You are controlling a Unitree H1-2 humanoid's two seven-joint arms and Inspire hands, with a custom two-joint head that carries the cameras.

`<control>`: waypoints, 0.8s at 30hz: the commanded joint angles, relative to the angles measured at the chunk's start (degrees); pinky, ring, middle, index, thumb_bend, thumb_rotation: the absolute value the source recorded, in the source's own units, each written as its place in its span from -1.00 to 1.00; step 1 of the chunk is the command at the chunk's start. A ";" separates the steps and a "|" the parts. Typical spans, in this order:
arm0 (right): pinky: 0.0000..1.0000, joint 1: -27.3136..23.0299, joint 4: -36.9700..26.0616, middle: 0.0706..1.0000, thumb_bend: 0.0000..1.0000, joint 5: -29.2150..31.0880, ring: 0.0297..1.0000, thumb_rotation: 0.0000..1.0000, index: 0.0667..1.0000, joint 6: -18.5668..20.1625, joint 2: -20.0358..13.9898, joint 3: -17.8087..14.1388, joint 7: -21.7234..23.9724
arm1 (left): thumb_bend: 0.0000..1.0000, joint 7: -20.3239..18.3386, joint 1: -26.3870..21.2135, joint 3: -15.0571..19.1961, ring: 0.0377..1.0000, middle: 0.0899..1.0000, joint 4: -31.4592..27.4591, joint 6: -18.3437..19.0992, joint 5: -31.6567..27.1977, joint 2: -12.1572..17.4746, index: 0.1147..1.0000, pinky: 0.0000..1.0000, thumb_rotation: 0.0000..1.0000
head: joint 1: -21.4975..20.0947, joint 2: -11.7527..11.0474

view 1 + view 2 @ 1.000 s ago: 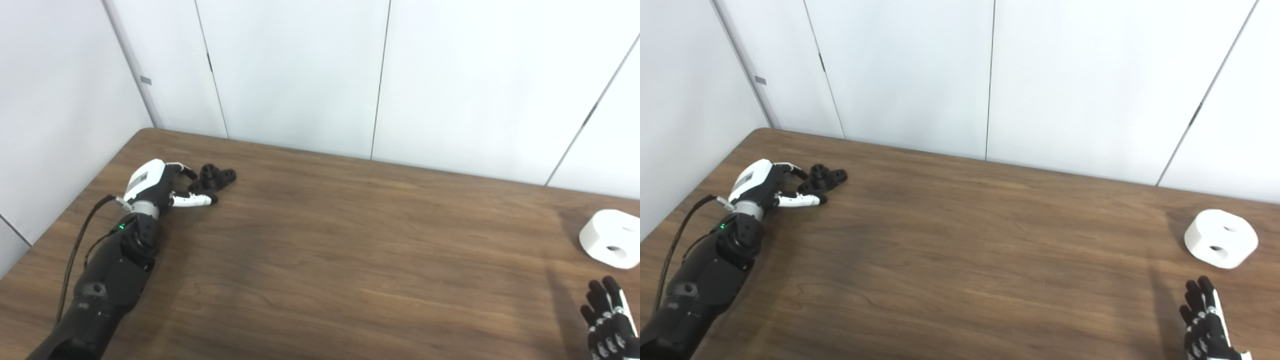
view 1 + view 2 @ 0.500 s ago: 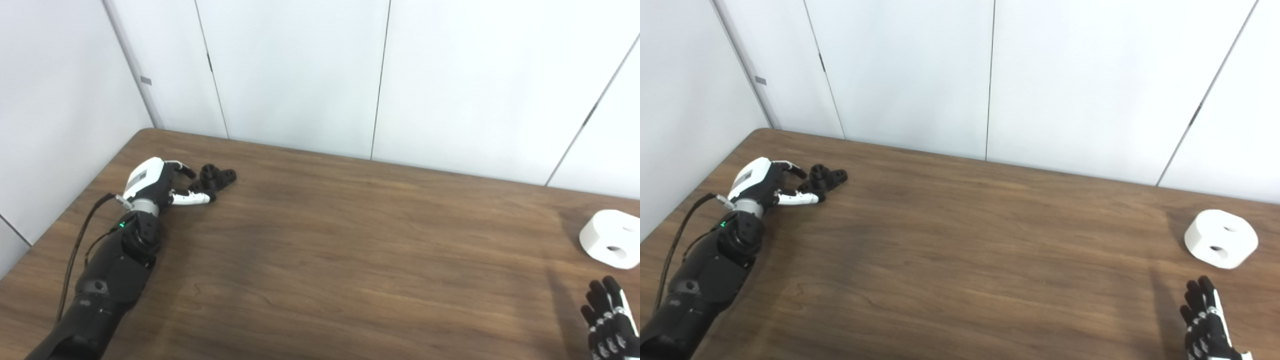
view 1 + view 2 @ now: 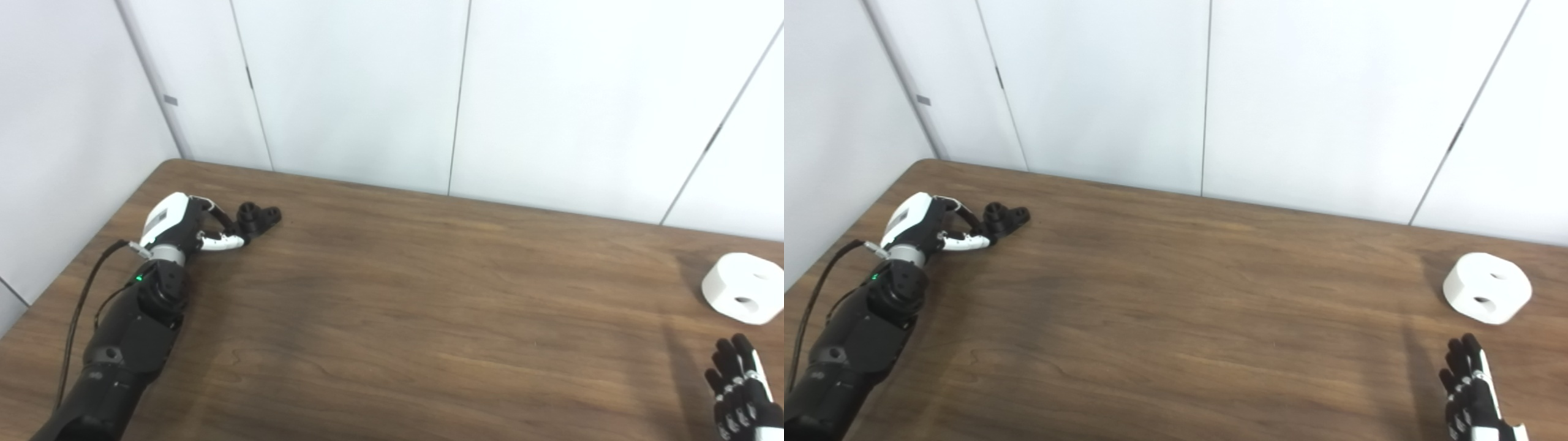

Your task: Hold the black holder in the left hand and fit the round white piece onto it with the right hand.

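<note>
Holder (image 3: 259,216) lies far left on the table (image 3: 398,294), your left hand (image 3: 184,223) curling at it, grasp unclear; white piece (image 3: 1487,288) untouched beside your unclenched right hand (image 3: 1473,392).

Bare table (image 3: 429,318) between black holder (image 3: 259,216) far left, round white piece (image 3: 741,288) far right.

Left hand (image 3: 928,223) fingers (image 3: 968,242) touch black holder (image 3: 1006,217); right hand (image 3: 1473,392) apart.
</note>
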 commanded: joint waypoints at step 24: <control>1.00 6.48 3.15 0.92 0.22 0.50 1.00 1.00 0.99 -1.69 1.51 1.17 -0.42 | 0.04 -5.16 -0.12 -1.49 0.78 0.58 -5.52 1.56 -0.46 1.86 -0.16 0.63 -0.91 | 0.42 0.15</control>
